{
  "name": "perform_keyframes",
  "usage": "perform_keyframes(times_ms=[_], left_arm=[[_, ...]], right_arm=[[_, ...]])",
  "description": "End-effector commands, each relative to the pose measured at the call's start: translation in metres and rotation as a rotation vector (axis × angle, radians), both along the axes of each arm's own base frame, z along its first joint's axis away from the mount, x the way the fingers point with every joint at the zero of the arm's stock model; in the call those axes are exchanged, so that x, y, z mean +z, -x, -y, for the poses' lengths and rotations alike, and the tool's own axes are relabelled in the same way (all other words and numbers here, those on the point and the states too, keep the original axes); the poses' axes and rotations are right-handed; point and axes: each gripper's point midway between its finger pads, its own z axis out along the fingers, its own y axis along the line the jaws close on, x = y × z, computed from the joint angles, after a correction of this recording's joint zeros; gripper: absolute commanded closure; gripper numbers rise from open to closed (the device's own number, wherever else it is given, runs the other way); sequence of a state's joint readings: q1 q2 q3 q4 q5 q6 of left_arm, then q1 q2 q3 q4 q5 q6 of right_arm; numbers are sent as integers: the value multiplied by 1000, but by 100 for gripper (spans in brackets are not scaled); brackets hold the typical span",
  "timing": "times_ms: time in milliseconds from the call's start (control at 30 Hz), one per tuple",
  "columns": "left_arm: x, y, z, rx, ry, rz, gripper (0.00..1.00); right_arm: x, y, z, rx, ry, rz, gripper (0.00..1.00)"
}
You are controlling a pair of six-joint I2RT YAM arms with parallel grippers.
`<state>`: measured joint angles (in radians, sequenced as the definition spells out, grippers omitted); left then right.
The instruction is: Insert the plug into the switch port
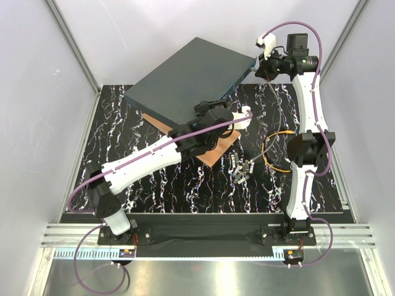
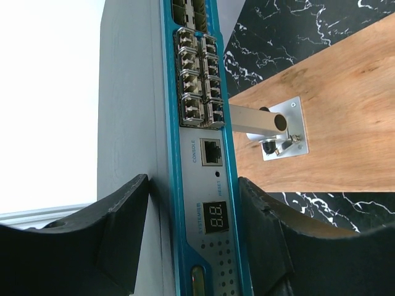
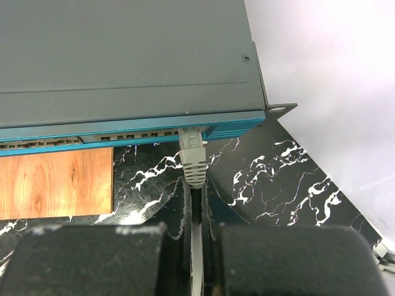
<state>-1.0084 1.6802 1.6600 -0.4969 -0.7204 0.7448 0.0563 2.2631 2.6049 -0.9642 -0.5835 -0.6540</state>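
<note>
The dark grey switch (image 1: pixel 185 77) is held slanted at the back, its teal front face (image 3: pixel 123 126) toward me. My right gripper (image 3: pixel 196 185) is shut on a pale cable just behind a grey plug with a ribbed boot (image 3: pixel 194 161). The plug's tip sits in a switch port (image 3: pixel 189 131) near the face's right end. In the top view this gripper (image 1: pixel 266 66) is at the switch's far right corner. My left gripper (image 2: pixel 194 185) straddles the switch's other end, one finger on each flat side. A thin orange cable (image 1: pixel 270 161) loops on the table; its tip does not show.
The switch is held well above a wooden board (image 1: pixel 217 151) with a small metal post (image 2: pixel 256 117). Small grey metal modules (image 1: pixel 241 168) lie on the black marbled table (image 1: pixel 154 185). White walls close in on both sides and behind.
</note>
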Motion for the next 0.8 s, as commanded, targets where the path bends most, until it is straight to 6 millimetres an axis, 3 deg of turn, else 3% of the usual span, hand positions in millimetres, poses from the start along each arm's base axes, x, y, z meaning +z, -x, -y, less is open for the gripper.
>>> perform_keyframes(times_ms=[0, 433, 767], left_arm=[[-45, -19, -87, 190, -167, -140, 100], [-49, -19, -88, 184, -173, -147, 100], [-49, -19, -87, 183, -172, -149, 100]], right_arm=[[57, 0, -141, 354, -151, 301, 100], [64, 10, -142, 413, 9, 410, 100], [91, 8, -152, 402, -25, 492, 100]])
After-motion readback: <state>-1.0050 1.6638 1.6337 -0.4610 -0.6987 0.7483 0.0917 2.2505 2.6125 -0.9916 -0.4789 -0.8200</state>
